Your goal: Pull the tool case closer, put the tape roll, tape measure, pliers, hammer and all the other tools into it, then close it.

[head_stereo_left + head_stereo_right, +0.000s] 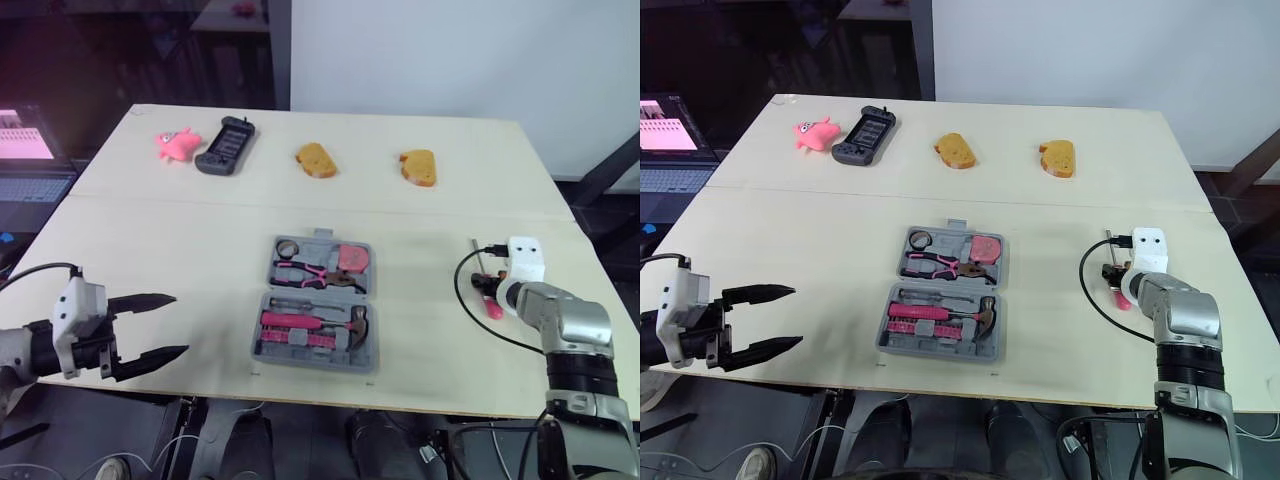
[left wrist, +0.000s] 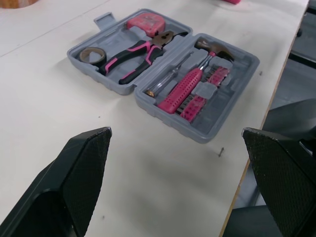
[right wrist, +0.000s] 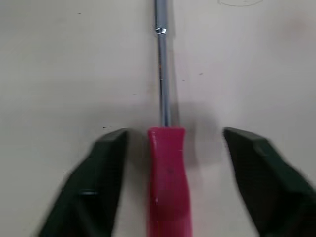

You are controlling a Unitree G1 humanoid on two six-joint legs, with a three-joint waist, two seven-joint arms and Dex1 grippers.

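Observation:
The grey tool case (image 1: pixel 257 335) lies open near the table's front edge, in the middle. In it I see a tape roll (image 1: pixel 287 247), pink-handled pliers (image 1: pixel 310 272), a pink tape measure (image 1: pixel 351 258), a hammer (image 1: pixel 355 322) and a thin screwdriver (image 2: pixel 168 74). A pink-handled screwdriver (image 3: pixel 169 182) lies loose on the table to the right of the case. My right gripper (image 3: pixel 170 136) is open over it, one finger on each side of the handle with a gap on both. My left gripper (image 1: pixel 178 323) is open and empty at the front left, well apart from the case.
Along the far side lie a pink toy (image 1: pixel 175 143), a black handheld device (image 1: pixel 226 146) and two bread-like pieces (image 1: pixel 316 160) (image 1: pixel 419 167). A laptop (image 1: pixel 30 150) stands off the table's left. A black cable (image 1: pixel 462 290) loops by my right wrist.

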